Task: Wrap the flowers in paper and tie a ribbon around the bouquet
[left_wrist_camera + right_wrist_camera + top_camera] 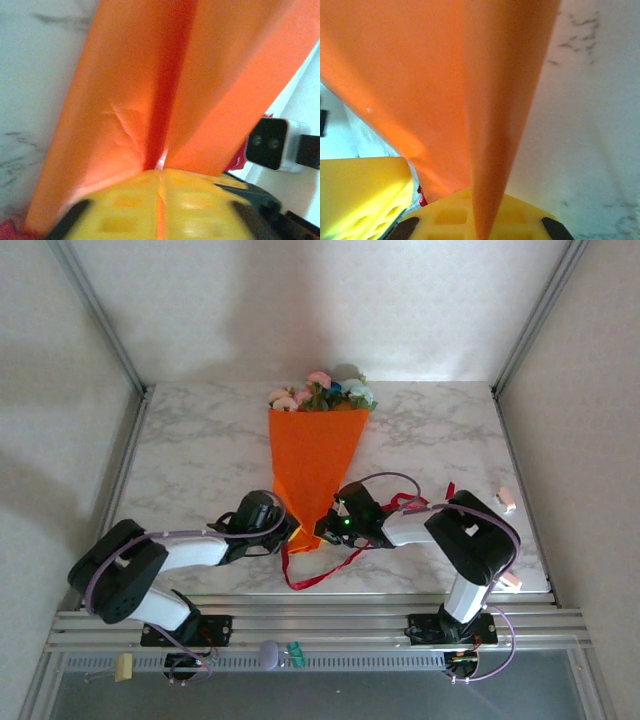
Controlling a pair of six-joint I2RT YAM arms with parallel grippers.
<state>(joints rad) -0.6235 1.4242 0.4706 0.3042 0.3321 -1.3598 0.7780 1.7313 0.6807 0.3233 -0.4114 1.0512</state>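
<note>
Top view: the bouquet [312, 465] lies mid-tabletop [200, 440], flowers [320, 392] at 12 o'clock and tip at 6. The left fingers [286, 530] meet the tip from 9 o'clock, the right fingers [326, 530] from 3. The ribbon [315, 577] loops loose at 6 o'clock, untied.

Left wrist: fingers [125, 205] nearly together, a sliver of paper [125, 100] pinched in the seam.

Right wrist: fingers [450, 217] together on the paper [445, 75] fold.

Risk, we judge: either thin pinch slips and the cone springs open, or the ribbon gets dragged off.

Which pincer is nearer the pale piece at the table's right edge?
Right: the right pincer is at the tip of the paper cone, left of the piece; left pincer farther left.
</note>
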